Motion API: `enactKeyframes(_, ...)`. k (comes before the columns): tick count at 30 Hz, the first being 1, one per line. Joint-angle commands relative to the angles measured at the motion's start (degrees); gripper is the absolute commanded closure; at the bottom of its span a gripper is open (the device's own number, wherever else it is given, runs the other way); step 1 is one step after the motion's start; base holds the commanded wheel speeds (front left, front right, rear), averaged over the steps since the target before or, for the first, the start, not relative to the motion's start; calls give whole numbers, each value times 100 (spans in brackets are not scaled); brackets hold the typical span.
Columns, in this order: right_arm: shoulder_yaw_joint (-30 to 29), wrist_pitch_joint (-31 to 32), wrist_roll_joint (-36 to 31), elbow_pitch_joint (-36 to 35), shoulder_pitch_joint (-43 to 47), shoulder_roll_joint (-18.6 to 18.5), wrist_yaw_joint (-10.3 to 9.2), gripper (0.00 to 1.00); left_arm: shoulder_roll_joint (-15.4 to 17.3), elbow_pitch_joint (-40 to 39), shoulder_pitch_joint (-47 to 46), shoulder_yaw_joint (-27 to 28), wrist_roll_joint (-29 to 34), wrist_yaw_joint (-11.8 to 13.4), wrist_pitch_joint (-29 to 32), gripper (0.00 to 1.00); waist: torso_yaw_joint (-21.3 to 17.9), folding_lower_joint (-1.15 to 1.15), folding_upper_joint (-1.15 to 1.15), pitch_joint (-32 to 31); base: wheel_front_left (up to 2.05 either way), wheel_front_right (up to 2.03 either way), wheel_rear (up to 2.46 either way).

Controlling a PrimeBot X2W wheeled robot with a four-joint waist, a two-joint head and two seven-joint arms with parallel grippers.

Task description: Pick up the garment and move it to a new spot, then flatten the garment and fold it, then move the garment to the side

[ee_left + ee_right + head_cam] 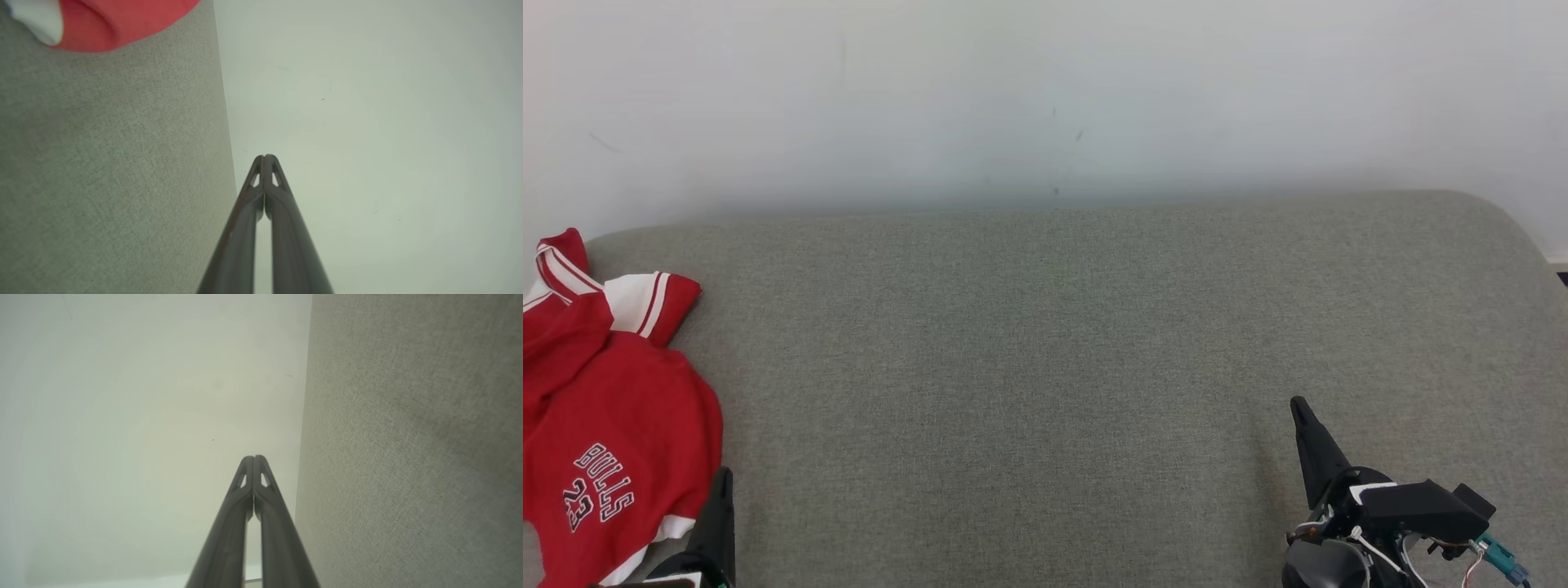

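The garment (600, 408) is a red jersey with white trim and "BULLS 23" lettering, lying rumpled at the far left of the grey fabric surface (1045, 359). A red and white corner of the garment (102, 20) sits at the top left of the left wrist view. My left gripper (719, 490) rests at the lower left, just right of the jersey's hem, and its fingers (264, 157) are pressed together with nothing between them. My right gripper (1298, 404) is at the lower right, far from the jersey, and its tips (254, 458) are shut and empty too.
A pale wall (1045, 98) rises behind the grey surface's back edge. The surface has rounded corners at the far left and far right. A wide stretch of bare grey fabric lies between the two grippers.
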Motion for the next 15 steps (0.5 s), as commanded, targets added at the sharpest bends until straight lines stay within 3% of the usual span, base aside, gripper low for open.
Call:
enactKeyframes(1, 9, 5, 7, -7, 56, 8, -13, 100, -6, 6, 22, 5, 42, 3, 20, 100, 0, 0, 0, 0, 0, 0, 0)
enactKeyframes(15, 9, 5, 7, -7, 56, 8, -13, 100, -6, 6, 22, 5, 41, 3, 20, 100, 0, 0, 0, 0, 0, 0, 0)
